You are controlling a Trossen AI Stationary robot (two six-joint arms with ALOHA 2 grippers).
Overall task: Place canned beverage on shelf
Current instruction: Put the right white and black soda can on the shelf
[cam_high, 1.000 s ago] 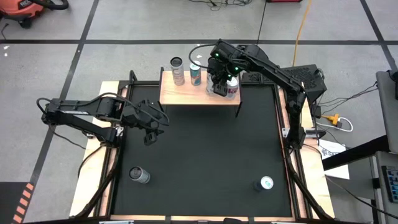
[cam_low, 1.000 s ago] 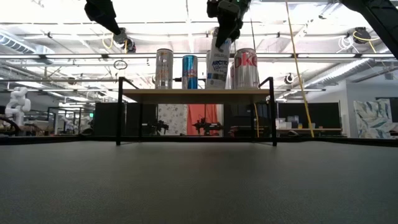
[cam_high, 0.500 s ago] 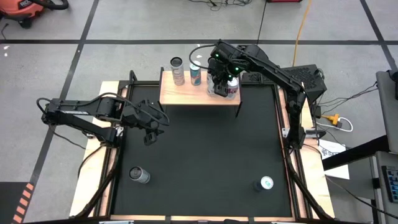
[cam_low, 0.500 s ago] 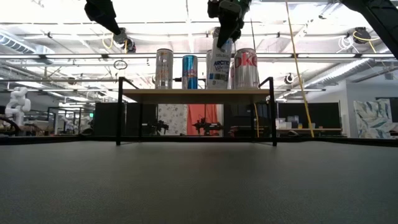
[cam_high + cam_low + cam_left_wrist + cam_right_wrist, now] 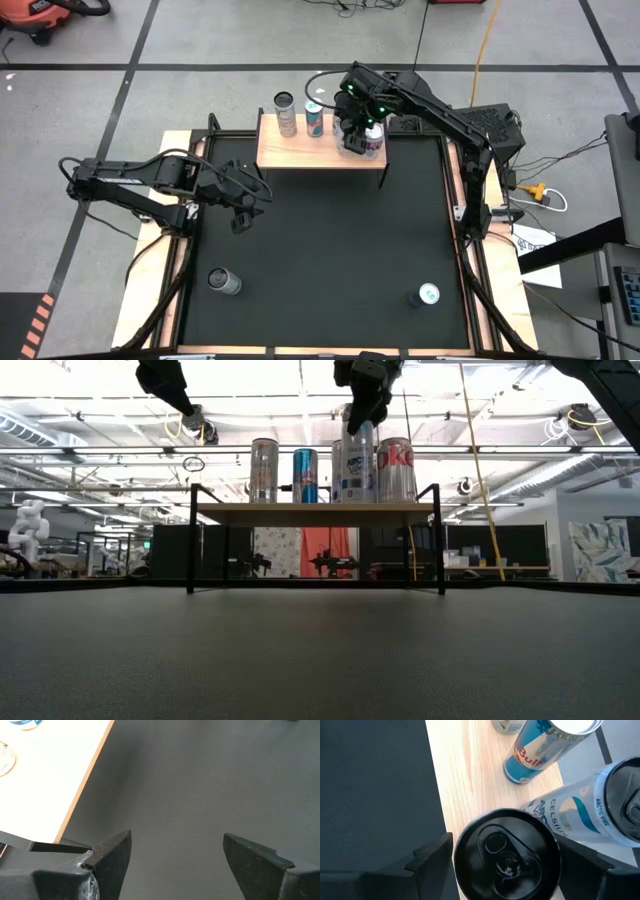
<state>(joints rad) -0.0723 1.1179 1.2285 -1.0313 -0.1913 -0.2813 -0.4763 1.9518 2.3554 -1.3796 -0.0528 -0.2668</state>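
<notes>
white can point(image 5: 354, 463) now upright on shelf point(image 5: 315, 510); right gripper point(image 5: 362, 410) loosening

The black counter point(image 5: 320, 260) spreads beneath the left fingers point(image 5: 112, 855), with pale wood strips point(image 5: 140, 300) along its sides. Well away from them, on the grey floor point(image 5: 230, 35) — a yellow cable point(image 5: 487, 40), an orange plug point(image 5: 537, 190), a red appliance point(image 5: 40, 15). Farther off in the room — a white figure point(image 5: 28, 525).

left gripper point(image 5: 172, 860): fingers spread wide | below: black mat point(image 5: 210, 780) | beside: pale surface point(image 5: 45, 780), mat edge
</notes>
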